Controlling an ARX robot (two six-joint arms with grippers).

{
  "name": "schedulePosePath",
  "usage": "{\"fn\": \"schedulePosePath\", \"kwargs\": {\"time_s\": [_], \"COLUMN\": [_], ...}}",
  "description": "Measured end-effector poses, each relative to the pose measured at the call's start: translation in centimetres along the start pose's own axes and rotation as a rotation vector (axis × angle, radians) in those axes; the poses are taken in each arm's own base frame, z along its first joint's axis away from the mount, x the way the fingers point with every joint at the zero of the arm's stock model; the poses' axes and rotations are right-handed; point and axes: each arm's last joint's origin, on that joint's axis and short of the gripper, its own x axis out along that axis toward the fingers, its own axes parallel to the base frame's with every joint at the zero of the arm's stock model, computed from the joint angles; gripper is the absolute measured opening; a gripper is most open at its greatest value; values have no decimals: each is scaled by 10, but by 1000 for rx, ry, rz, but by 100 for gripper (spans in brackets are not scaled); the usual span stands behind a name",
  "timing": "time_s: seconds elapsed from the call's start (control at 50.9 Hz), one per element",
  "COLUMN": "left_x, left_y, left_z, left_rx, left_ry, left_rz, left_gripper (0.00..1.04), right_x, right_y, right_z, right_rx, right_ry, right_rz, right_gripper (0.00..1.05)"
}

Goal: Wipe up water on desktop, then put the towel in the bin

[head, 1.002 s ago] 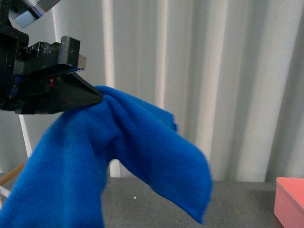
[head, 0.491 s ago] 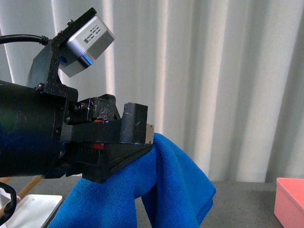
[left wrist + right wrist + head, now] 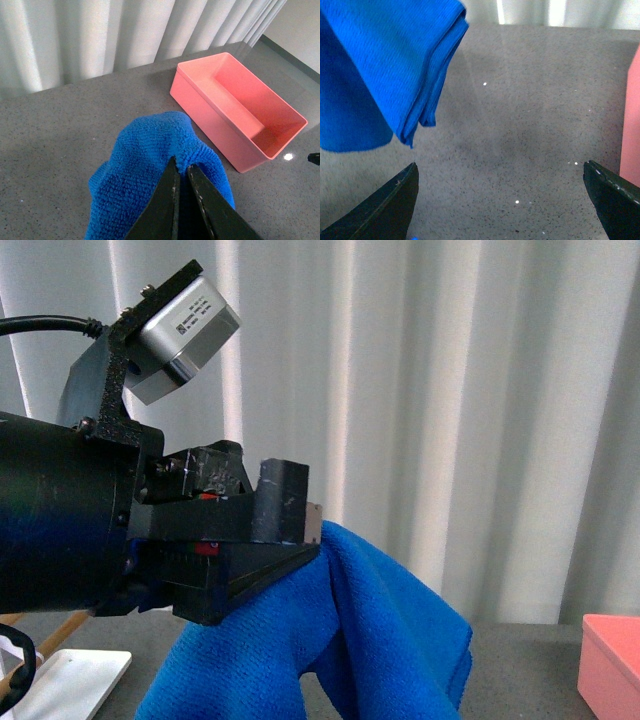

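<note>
My left gripper (image 3: 300, 555) is shut on the blue towel (image 3: 340, 650) and holds it up above the desktop (image 3: 520, 660); the cloth hangs down from the jaws. In the left wrist view the gripper (image 3: 181, 170) pinches a fold of the towel (image 3: 145, 160), with the pink bin (image 3: 235, 105) standing empty on the desktop (image 3: 60, 130) just beyond. The bin's corner shows at the front view's lower right (image 3: 610, 660). My right gripper (image 3: 500, 175) is open and empty over the desktop (image 3: 530, 110); the hanging towel (image 3: 385, 65) is ahead of it, the bin's wall (image 3: 631, 125) beside it.
A grey-white pleated curtain (image 3: 450, 390) closes off the back of the desk. A flat white base (image 3: 60, 680) with a wooden rod (image 3: 35, 645) sits at the lower left of the front view. Small bright specks lie on the desktop in the right wrist view.
My left arm has come further into the front view with the towel, which went from spread wide to hanging bunched. In the last half second the cloth's lower edge has swung slightly to the right.
</note>
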Motion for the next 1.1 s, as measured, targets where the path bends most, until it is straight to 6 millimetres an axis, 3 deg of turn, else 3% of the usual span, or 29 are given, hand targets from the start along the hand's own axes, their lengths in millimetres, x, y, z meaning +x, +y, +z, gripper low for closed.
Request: {"fn": "schedulePosePath", "kwargs": {"time_s": [0.216,0.472,1.1], "left_x": [0,0,0], "left_y": [0,0,0], "left_z": [0,0,0], "left_rx": [0,0,0], "left_ry": [0,0,0], "left_rz": [0,0,0], "left_gripper": [4,4,4], "right_x": [44,88,167], "right_y": [19,48,76], "right_z": [6,21,52], "right_rx": [-199,-248,-441], "right_ry": [137,83,63], "right_rz": [213,415,487], "right_gripper": [98,98,98]}}
